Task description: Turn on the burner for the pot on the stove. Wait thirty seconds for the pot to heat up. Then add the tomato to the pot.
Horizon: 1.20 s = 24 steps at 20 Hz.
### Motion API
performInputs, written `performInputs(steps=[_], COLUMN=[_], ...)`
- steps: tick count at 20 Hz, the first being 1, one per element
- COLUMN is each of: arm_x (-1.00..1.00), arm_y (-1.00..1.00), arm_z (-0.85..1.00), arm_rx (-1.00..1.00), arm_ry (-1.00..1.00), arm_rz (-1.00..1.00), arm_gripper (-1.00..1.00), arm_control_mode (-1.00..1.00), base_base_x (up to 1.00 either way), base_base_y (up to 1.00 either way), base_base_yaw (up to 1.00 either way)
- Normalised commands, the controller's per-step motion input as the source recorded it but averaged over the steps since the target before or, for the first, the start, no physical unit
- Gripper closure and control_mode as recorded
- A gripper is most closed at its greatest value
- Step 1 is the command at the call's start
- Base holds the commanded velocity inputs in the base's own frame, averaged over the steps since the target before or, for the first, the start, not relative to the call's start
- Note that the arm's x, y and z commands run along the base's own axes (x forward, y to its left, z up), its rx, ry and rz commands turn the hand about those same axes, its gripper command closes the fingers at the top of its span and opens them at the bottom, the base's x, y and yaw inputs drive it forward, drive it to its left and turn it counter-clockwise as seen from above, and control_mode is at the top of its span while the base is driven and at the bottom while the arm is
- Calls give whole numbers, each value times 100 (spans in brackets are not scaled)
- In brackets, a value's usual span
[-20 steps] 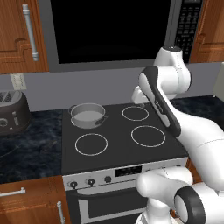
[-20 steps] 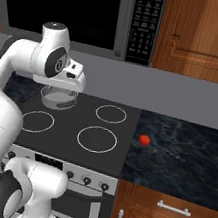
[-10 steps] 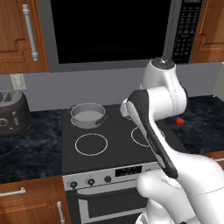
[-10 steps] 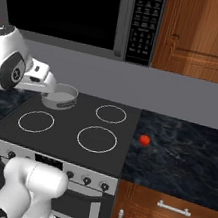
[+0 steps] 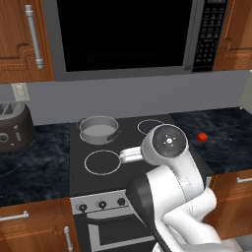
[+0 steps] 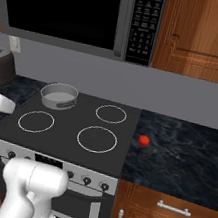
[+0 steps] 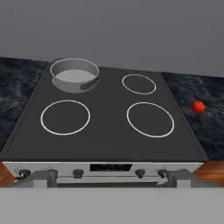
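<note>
The grey pot (image 7: 74, 74) stands on the back left ring of the black stove (image 7: 109, 118), empty with a pale inside; it also shows as the pot (image 5: 98, 129) and the pot (image 6: 58, 95). The red tomato (image 7: 198, 106) lies on the dark counter right of the stove, seen too as the tomato (image 5: 202, 137) and the tomato (image 6: 144, 140). My gripper (image 7: 107, 178) is open and empty, pulled back over the front of the stove, well above its small knobs (image 7: 78, 173). Its fingertips (image 7: 37, 177) stand wide apart. It is far from both pot and tomato.
A black microwave (image 5: 123, 34) hangs above the stove. A dark toaster (image 5: 12, 130) sits on the left counter. Wooden cabinets flank the microwave and line the space below the counter. My arm's big white elbow (image 5: 167, 142) rises over the stove's front right.
The arm has swung away from the pot at the back of the stove, down and back toward the stove's front. The jaws have opened a little wider. Pot and tomato have not moved.
</note>
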Motion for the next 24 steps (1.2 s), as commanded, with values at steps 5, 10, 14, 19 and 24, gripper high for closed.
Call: performInputs(steps=[5, 10, 14, 19, 24], arm_x=[-92, -65, -37, -31, -7], arm_y=[16, 6, 0, 0, 3], arm_z=[-56, -69, -69, -59, -60], arm_rx=[9, 15, 15, 12, 1], arm_ry=[-11, -4, -1, -8, -17], arm_rz=[-17, -9, -1, 0, 6], arm_gripper=[-100, -100, -100, -100, -100], arm_control_mode=[-100, -100, -100, -100, -100], base_base_x=[0, 0, 0, 0, 0], base_base_y=[0, 0, 0, 0, 0], base_base_yaw=[0, 0, 0, 0, 0])
